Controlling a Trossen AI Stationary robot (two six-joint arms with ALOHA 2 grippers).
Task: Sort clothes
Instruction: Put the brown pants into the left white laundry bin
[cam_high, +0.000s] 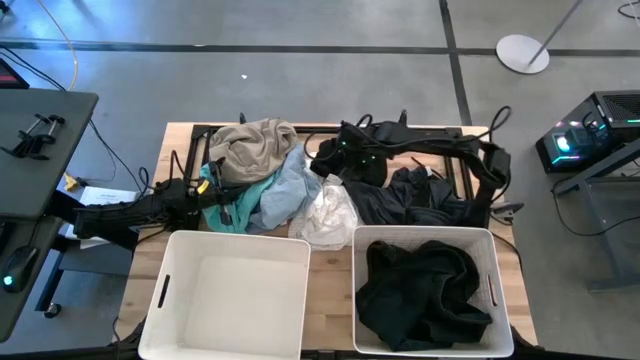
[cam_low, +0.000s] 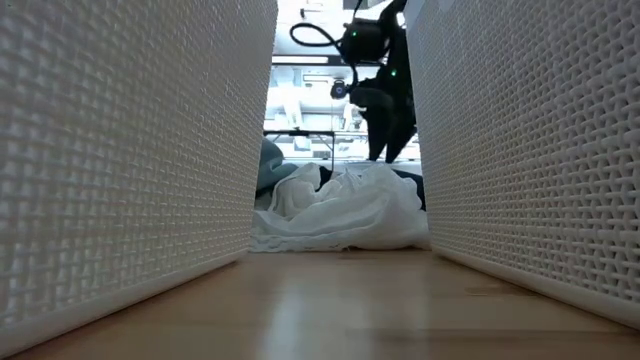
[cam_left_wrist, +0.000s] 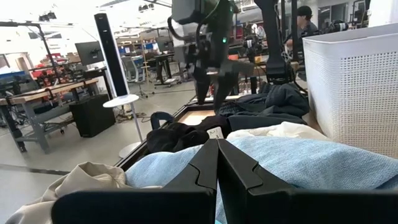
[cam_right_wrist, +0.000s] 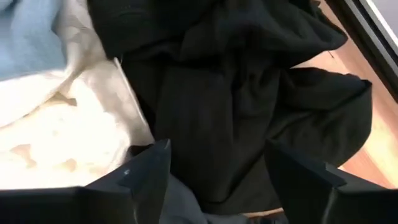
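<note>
The clothes lie heaped on the table's far half: a beige garment (cam_high: 255, 145), a teal one (cam_high: 235, 205), a pale blue-grey one (cam_high: 290, 190), a white one (cam_high: 325, 215) and black and charcoal ones (cam_high: 410, 195). My left gripper (cam_high: 213, 195) is shut, low at the heap's left side, pointing over the pale blue-grey garment (cam_left_wrist: 298, 165). My right gripper (cam_high: 345, 160) is open and hovers above the black garments (cam_right_wrist: 236, 106), its fingers pointing down. It also shows raised in the low view (cam_low: 385, 120), behind the white garment (cam_low: 340, 210). My left gripper's shut fingers (cam_left_wrist: 217, 165) lie level just over the near edge of the pale blue-grey garment (cam_left_wrist: 186, 168), coming from the table's left. Whether they touch it, I cannot tell.
Two white plastic baskets stand at the table's near edge. The left one (cam_high: 190, 320) holds nothing. The right one (cam_high: 495, 300) holds black clothes (cam_high: 425, 290). A strip of bare wood (cam_high: 330, 300) runs between them. A dark frame (cam_high: 460, 170) runs around the far part of the table.
</note>
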